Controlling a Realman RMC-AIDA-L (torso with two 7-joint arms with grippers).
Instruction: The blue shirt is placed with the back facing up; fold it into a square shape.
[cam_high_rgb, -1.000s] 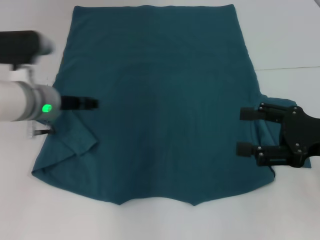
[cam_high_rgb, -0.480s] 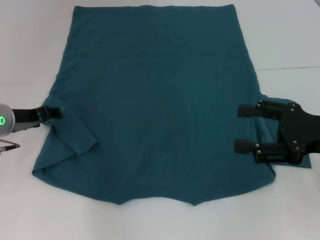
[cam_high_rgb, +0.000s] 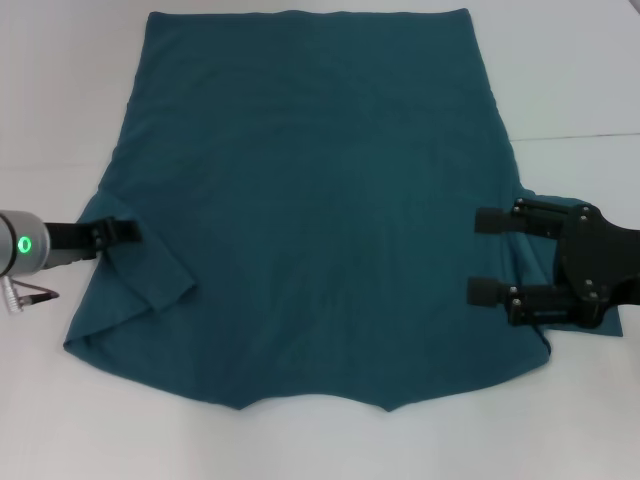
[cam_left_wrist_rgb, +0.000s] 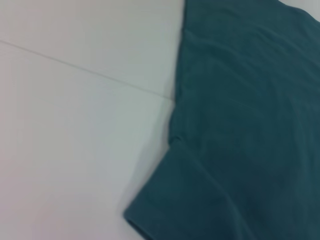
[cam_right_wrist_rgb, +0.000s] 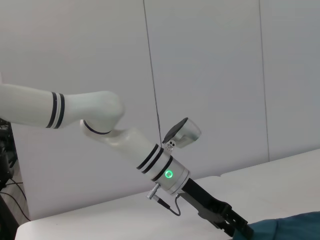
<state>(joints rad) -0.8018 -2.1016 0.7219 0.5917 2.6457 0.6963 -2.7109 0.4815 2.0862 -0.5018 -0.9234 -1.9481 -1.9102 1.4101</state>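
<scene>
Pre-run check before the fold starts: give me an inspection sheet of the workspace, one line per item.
Surface: white table, a thin seam line across it.
Job's things: shirt spread flat; the sleeve on the robot's left is folded in over the body, the right sleeve lies under the right end effector.
Clutter: nothing seen.
Grippers: left end effector at the shirt's left edge by the sleeve, open; right end effector open, over the shirt's right edge.
Cables: short loop of cable at the left wrist.
Surroundings: white panel wall behind the table.
</scene>
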